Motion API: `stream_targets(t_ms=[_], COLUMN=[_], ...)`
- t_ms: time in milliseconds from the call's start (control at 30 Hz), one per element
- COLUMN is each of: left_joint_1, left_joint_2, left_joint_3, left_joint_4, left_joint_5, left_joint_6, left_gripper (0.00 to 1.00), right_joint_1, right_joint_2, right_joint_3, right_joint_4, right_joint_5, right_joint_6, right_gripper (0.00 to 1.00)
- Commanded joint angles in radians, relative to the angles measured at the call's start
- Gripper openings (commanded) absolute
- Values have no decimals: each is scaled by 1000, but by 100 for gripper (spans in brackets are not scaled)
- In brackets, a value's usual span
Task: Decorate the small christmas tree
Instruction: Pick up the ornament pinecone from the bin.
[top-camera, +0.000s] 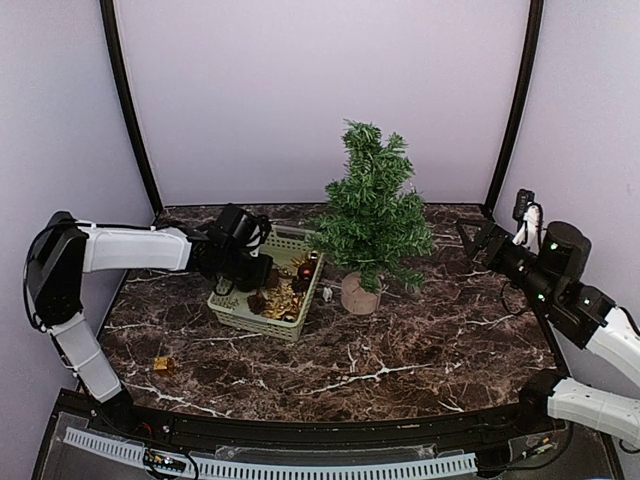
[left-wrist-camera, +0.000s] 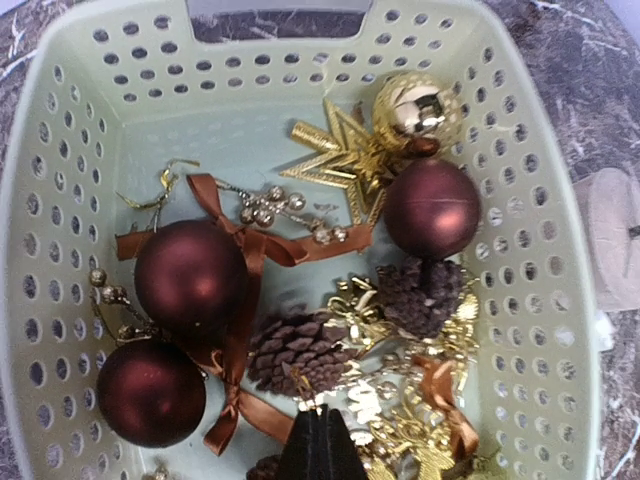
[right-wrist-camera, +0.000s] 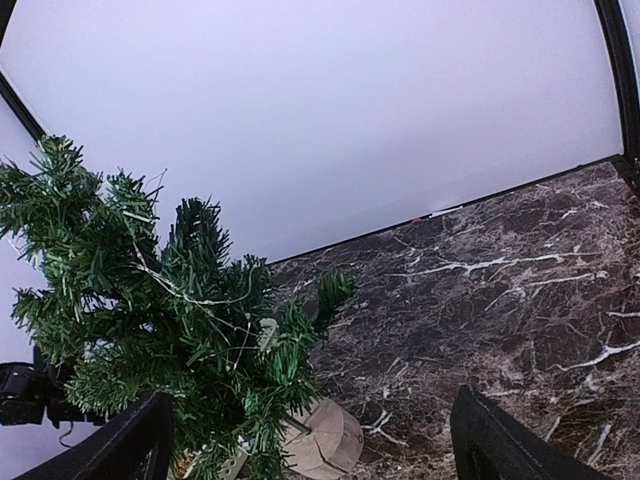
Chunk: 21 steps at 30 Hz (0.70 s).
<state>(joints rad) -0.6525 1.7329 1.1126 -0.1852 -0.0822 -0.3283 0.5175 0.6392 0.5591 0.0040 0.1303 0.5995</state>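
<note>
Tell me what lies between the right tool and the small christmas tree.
Only bare marble tabletop: in the top view the open right tool stands apart from the small christmas tree, nothing in between.

Cropped at the left wrist view's bottom edge: left gripper (left-wrist-camera: 318, 430). Too small to identify, top view's lower left: gold object (top-camera: 163, 365).

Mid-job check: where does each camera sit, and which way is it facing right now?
Top external: above and behind the arms, looking down on the marble table; left gripper and right gripper show.
Left wrist: over the pale green basket, facing straight down at ornaments; its shut fingertips show.
Right wrist: low, facing across the table at the small christmas tree; its open fingers show.
Shared: the tree's wooden base appears in all three.
</note>
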Motion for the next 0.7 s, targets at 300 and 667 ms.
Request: stream_targets(t_ms=[300,667], left_joint_1=[5,4], left_joint_2=[-326,-452], left_joint_3=[102,141], left_joint_4=[-328,-390], left_joint_5=[254,633], left_joint_6=[91,168], left_gripper=[0,0], right_joint_1=[1,154], right_joint_2=[47,214], right_joint_3=[187,355], right_joint_4=[-71,-79], right_joint_5=[-276,-509], right_joint_6=[-200,-257], right_gripper=[97,87])
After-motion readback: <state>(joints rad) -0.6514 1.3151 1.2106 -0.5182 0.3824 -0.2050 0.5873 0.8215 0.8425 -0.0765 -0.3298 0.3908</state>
